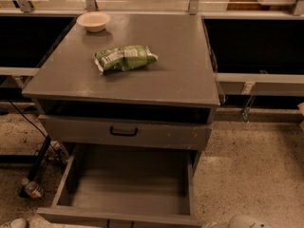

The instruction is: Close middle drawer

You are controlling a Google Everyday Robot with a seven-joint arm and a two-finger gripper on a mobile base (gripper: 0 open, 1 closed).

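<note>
The middle drawer point(128, 186) is a wide grey box with a long flat floor, pulled far out toward me below the cabinet. Its inside is empty. Its low front panel point(118, 217) runs along the bottom edge of the view, and its handle is cut off there. Above it, a taller grey drawer front point(124, 132) with white scuffs and a black bar handle stands slightly out. A pale rounded shape point(243, 221) shows at the bottom right edge; I cannot tell what it is.
On the grey cabinet top point(180, 65) lie a green snack bag point(124, 57) and a small pale bowl point(93, 21). A bottle point(32, 189) and cables lie on the speckled floor at the left. Dark shelving flanks both sides.
</note>
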